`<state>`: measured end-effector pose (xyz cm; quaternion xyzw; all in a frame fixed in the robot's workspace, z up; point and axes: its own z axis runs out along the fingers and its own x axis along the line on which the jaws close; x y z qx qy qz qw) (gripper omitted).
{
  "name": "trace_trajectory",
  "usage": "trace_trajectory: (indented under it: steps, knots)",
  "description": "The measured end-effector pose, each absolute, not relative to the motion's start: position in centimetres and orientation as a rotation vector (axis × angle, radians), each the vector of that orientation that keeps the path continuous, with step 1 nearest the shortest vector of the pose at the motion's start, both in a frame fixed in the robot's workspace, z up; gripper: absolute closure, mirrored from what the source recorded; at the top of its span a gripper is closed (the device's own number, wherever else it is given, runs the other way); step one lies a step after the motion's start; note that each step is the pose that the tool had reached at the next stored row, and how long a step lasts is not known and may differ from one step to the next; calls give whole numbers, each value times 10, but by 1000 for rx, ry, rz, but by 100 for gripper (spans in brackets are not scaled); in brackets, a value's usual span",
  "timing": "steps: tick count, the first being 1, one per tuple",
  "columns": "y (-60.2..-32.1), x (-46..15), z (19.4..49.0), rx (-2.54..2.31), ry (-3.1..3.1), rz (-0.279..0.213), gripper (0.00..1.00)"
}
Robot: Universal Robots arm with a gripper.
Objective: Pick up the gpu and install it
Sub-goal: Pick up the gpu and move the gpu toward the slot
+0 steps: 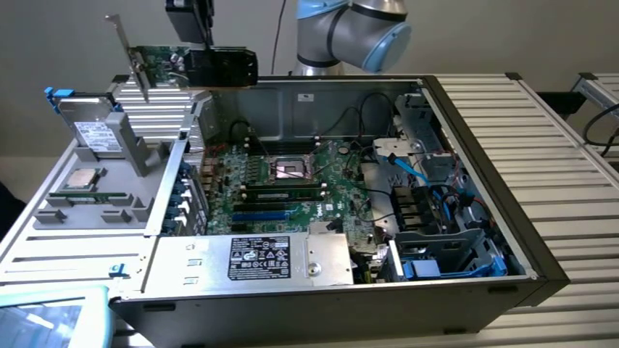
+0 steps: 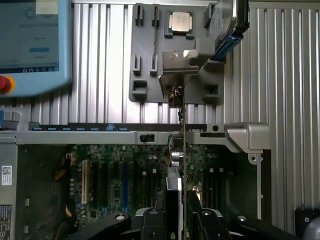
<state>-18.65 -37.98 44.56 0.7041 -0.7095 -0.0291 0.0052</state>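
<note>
The gpu [image 1: 167,61] hangs in the air above the back corner of the open computer case, at the exterior view's upper left. Its green board stands on edge, with the black cooler [image 1: 225,67] on one face and the silver end bracket [image 1: 130,56] pointing up and outward. My gripper [image 1: 198,43] comes down from above and is shut on the card. In the wrist view I see the gpu [image 2: 183,150] edge-on between my fingers [image 2: 150,220], with its bracket [image 2: 176,64] at the far end. It is over the motherboard [image 2: 120,175] and the case's rear wall.
The open case [image 1: 483,130] holds the motherboard [image 1: 290,181], cables and a labelled power supply [image 1: 261,257]. A grey holder [image 1: 106,203] beside it carries a CPU chip [image 1: 82,177] and a hard drive [image 1: 94,129]. A teach pendant [image 2: 30,45] lies on the slatted table [image 1: 561,145].
</note>
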Motion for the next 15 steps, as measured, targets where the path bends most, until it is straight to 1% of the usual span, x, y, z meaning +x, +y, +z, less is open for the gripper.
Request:
trace_trajectory:
  steps: [7,15]
  knots:
    - [-380,-166,446,2204,-2213,-110,72]
    - [-382,-138,446,2209,-2205,-113,72]
